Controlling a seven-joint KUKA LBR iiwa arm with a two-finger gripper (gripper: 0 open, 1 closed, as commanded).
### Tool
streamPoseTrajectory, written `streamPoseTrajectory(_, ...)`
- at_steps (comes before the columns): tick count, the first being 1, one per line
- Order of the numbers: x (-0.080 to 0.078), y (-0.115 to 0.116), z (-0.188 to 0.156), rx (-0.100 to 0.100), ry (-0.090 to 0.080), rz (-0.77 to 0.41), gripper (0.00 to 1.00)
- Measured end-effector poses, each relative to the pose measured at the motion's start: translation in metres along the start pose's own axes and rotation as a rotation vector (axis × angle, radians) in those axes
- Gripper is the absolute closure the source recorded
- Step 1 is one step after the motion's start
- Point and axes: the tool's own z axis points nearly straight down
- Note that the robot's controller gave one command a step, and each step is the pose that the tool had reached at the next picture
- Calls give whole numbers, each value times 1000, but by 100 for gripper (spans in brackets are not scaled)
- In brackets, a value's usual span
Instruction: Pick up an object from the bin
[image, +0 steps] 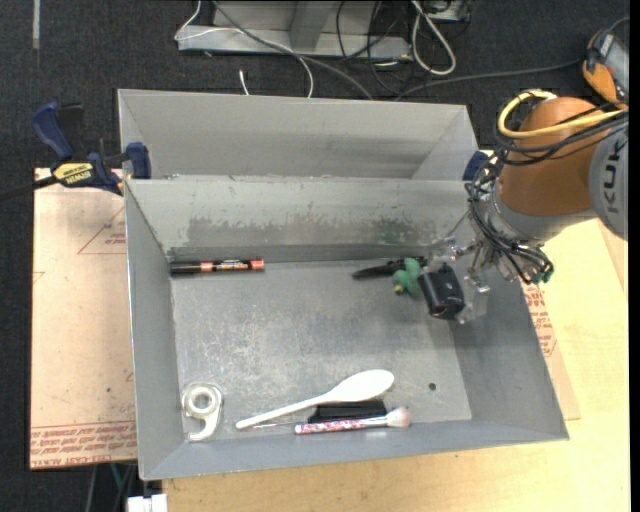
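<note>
My gripper (443, 293) hangs low at the right side of the bin, close to the right wall. Just to its left lies a small green and black tool (400, 271) with a dark pointed end aimed left, near the foot of the back wall. The tool's green part is right beside the gripper's body; whether they touch I cannot tell.
A black and orange pen (215, 266) lies along the back wall at the left. Near the front wall lie a white spoon (330, 395), a black stick (350, 411) and a pink-handled brush (352, 425). A clear tape roll (202, 405) sits in the front left corner.
</note>
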Motion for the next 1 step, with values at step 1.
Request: streamPoseTrajectory(1,0,1,-24,-1,0,0,100)
